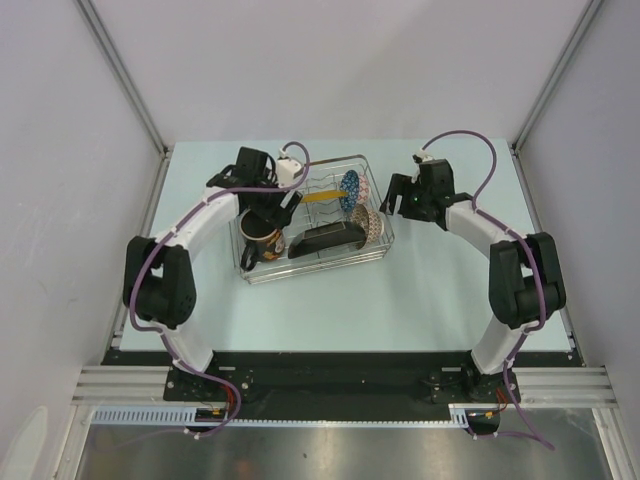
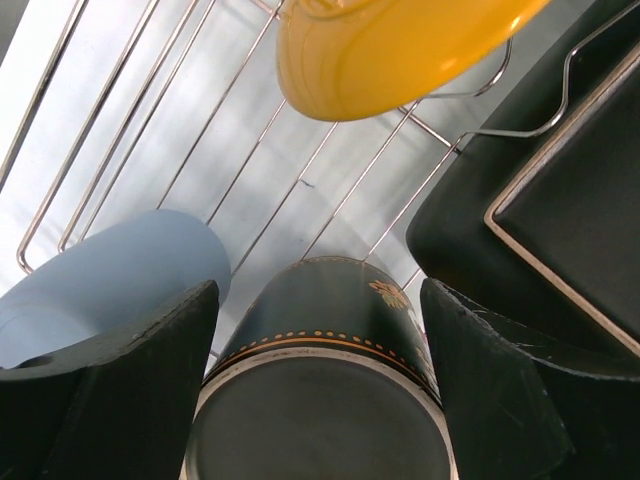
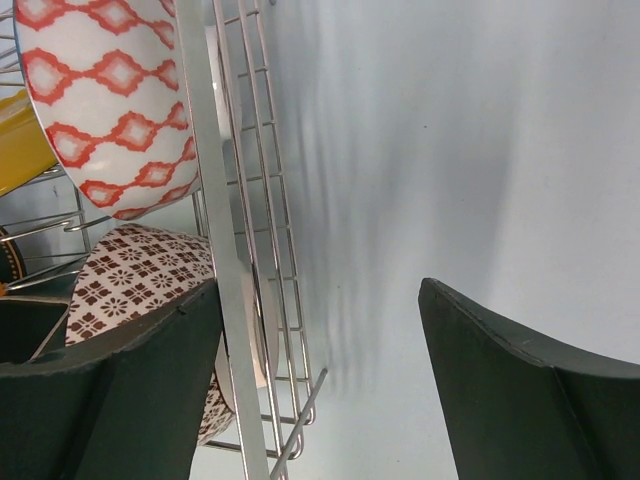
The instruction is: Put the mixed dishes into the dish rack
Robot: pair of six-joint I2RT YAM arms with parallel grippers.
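Left gripper [image 1: 272,212] hangs over the rack's 8 o'clock corner, jaws spread wide either side of the dark mug [image 1: 262,240], and I cannot tell whether they clamp it. The mug sits inside the silver wire dish rack [image 1: 388,236], with the yellow plate [image 1: 322,196] at its 1 o'clock and the square black plate [image 1: 325,240] at its 3 o'clock. Right gripper [image 1: 392,195] hovers outside the rack at 3 o'clock, jaws apart and empty.

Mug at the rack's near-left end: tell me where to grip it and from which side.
Grip the mug across its round body, coming from above. It seems to sit mouth-up with its handle pointing near-left, so set the jaws across the wall away from that; the left wrist view shows the body fitting between them.
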